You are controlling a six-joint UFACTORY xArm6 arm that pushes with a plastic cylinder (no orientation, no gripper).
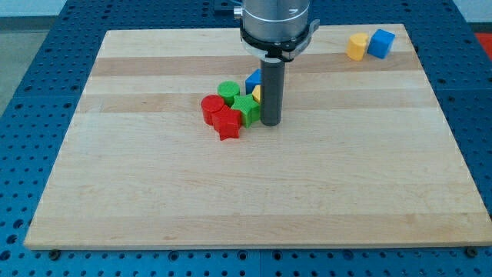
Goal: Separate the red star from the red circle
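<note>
My tip [270,123] stood on the pale wooden board [154,200], a bare rod with nothing to open or close, just to the view's right of a tight cluster of small blocks a little above the board's centre. The red star-shaped block [227,124] lay at the cluster's lower edge, to the left of my tip with the green star-shaped block [247,109] between them. The red round block [211,107] touched the red star on its upper left. Behind them sat a green round block [228,91], and a blue block [253,78] and a yellow block [257,93] showed partly behind the rod, their shapes unclear. Wide bare wood stretched toward the board's bottom and left edges. Near the top right corner, a yellow block [356,46] and a blue block [380,42] sat touching, well apart from the cluster.
</note>
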